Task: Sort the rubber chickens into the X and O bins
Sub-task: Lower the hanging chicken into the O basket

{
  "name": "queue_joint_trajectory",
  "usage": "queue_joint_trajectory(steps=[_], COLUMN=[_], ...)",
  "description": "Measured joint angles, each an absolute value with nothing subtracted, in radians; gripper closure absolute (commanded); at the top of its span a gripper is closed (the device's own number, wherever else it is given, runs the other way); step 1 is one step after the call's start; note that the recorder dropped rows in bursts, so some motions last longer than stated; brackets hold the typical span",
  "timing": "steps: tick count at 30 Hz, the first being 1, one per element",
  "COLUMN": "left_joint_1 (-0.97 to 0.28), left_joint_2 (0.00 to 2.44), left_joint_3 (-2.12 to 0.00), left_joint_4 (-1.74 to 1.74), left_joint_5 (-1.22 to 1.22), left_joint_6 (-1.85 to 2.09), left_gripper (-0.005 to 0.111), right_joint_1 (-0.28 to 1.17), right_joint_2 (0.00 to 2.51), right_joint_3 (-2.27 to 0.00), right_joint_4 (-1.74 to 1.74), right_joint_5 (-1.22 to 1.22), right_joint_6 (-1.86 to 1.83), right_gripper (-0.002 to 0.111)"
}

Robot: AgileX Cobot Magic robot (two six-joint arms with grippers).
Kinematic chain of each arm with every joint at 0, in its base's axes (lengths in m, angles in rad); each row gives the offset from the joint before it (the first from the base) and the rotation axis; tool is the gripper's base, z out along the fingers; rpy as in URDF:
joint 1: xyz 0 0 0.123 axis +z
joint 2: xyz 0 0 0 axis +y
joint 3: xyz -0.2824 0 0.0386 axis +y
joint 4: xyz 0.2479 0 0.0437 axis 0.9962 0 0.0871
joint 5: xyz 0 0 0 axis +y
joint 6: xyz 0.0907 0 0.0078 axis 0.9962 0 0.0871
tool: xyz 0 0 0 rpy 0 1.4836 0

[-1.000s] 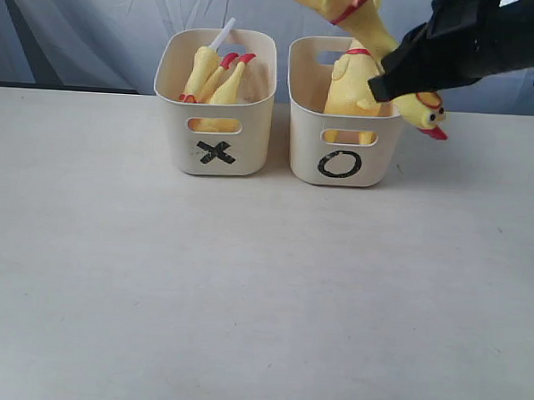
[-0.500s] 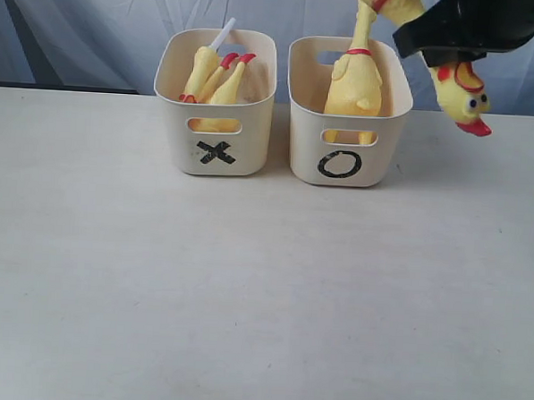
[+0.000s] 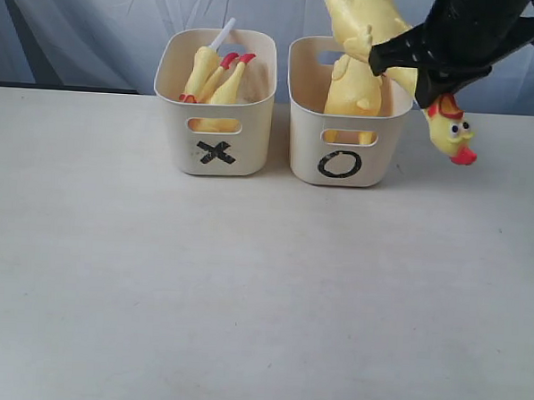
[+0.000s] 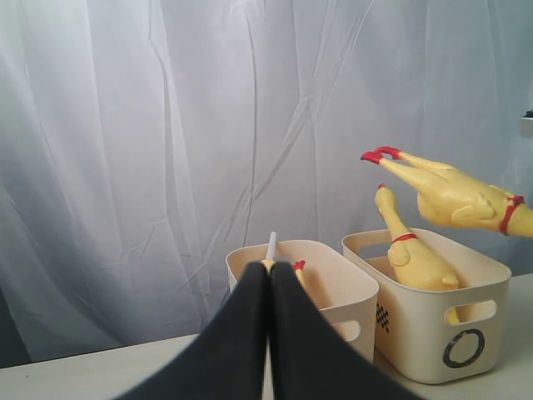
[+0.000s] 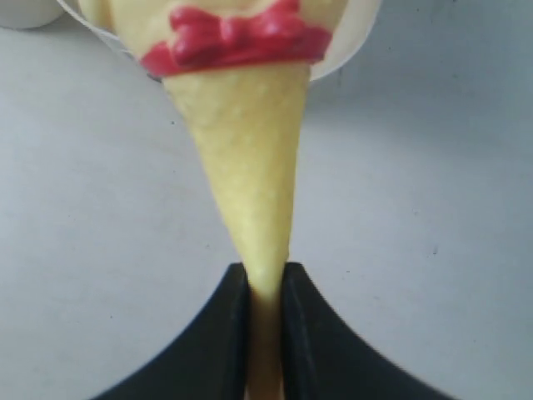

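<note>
2 bins — X (image 3: 252, 145), O (image 3: 376, 161) w/ 1 chicken (image 3: 353, 92); R jaws tight on 2nd chicken (image 3: 450, 131); L jaws together

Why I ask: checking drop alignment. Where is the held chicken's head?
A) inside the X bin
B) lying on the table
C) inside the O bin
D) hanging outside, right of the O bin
D: the chicken's head dangles in the air below the right gripper, beyond the right wall of the O bin.

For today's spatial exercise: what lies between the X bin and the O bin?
Nothing: the exterior view shows only a narrow bare gap between the X bin and the O bin.
</note>
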State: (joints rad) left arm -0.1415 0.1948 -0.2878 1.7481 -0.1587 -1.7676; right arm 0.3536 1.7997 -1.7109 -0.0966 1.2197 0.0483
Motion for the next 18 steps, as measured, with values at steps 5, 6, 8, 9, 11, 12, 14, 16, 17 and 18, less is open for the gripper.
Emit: queue_joint_trajectory(steps=[5,6,8,9,11,12,14,16,17,18], left_joint_1=[-0.141,-0.141,-0.141,-0.141,-0.141,-0.141,-0.141,-0.141,-0.141,-0.141], left_joint_2=[0.195,0.195,0.195,0.195,0.195,0.195,0.195,0.195,0.195,0.195], left_joint_3=[-0.288,-0.288,-0.288,-0.288,-0.288,-0.288,-0.288,-0.288,-0.288,-0.288], left_joint_4=[1.748,1.748,1.748,1.748,1.748,1.748,1.748,1.748,1.748,1.748], left_joint_5=[-0.161,-0.161,-0.161,-0.161,-0.161,-0.161,-0.161,-0.161,-0.161,-0.161], left_joint_6=[-1.768,-1.768,-1.768,-1.768,-1.768,-1.768,-1.768,-1.768,-1.768,-1.768], left_gripper=[0.106,0.106,0.106,0.106,0.106,0.106,0.106,0.106,0.106,0.106], right_joint_1=[0.354,0.354,0.354,0.354,0.354,0.354,0.354,0.354,0.354,0.354], right_joint_2=[1.918,1.936,1.978,1.995,2.015,2.023,2.035,2.044,2.049,2.053], right_joint_3=[-1.852,-1.876,-1.929,-1.953,-1.974,-1.98,-1.986,-1.988,-1.988,-1.988], right_joint_4=[-0.017,0.0,0.072,0.104,0.125,0.132,0.134,0.138,0.14,0.147], right_joint_5=[1.24,1.24,1.24,1.24,1.24,1.24,1.24,1.24,1.24,1.24], right_joint_6=[0.083,0.083,0.087,0.09,0.102,0.112,0.122,0.132,0.138,0.143], right_gripper=[0.109,0.109,0.109,0.109,0.109,0.109,0.109,0.109,0.109,0.109])
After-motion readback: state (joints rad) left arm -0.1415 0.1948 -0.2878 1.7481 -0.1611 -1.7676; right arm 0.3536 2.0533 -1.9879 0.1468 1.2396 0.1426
